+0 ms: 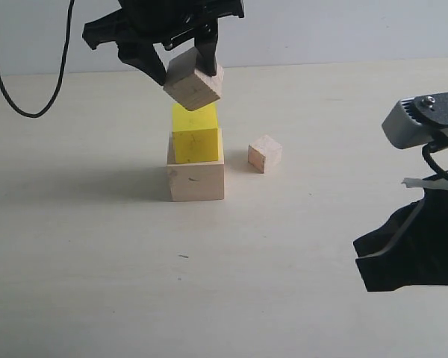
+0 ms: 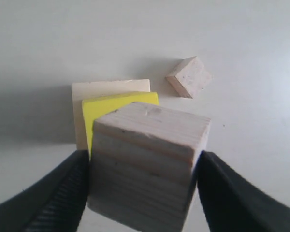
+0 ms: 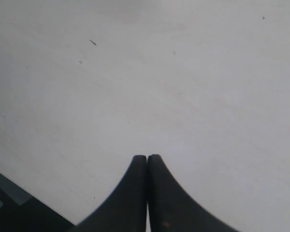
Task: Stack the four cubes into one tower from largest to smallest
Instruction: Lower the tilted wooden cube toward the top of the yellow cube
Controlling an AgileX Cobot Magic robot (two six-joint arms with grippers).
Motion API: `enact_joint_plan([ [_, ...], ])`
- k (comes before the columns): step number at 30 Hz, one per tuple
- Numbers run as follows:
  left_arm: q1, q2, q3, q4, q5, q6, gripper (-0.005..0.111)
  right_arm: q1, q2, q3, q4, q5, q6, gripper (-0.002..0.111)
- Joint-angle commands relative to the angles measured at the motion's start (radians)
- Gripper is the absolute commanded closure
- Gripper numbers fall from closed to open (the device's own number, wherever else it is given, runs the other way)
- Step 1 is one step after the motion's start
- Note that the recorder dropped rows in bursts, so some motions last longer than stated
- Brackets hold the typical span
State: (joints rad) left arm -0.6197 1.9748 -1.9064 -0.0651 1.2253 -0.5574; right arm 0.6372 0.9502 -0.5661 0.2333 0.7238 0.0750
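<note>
The large wooden cube [image 1: 196, 181] rests on the table with the yellow cube [image 1: 196, 136] on top of it. Just above the yellow cube hangs the medium wooden cube [image 1: 193, 79], tilted, with my left gripper [image 1: 181, 68] shut on it. In the left wrist view the medium cube [image 2: 147, 164] fills the space between both black fingers [image 2: 58, 193], over the yellow cube [image 2: 104, 108] and the large cube [image 2: 108, 88]. The small wooden cube [image 1: 265, 153] lies on the table right of the stack, also the small cube [image 2: 189, 77] in the left wrist view. My right gripper [image 3: 147, 158] is shut on nothing, far right, over bare table.
A black cable [image 1: 30, 82] loops down at the far left. The right arm's body [image 1: 422, 224] fills the right edge of the exterior view. The pale table [image 1: 97, 276] stretches in front of the stack.
</note>
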Motion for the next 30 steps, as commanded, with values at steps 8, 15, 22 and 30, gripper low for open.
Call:
enact_joint_plan([
  [8,0.002,-0.004,-0.006,0.049,-0.004,-0.019,0.107,-0.006,-0.008,0.003,-0.009,-0.013,-0.026,0.108],
  [15,0.002,-0.004,-0.006,0.054,-0.004,-0.022,0.107,-0.006,-0.008,0.003,-0.009,-0.015,-0.026,0.108],
  [22,0.002,0.017,-0.006,0.055,-0.004,-0.022,0.107,-0.006,-0.008,0.003,-0.009,-0.015,-0.026,0.108],
  [30,0.002,0.025,-0.006,0.055,-0.004,-0.022,0.107,-0.006,-0.008,0.003,-0.009,-0.015,-0.026,0.108],
])
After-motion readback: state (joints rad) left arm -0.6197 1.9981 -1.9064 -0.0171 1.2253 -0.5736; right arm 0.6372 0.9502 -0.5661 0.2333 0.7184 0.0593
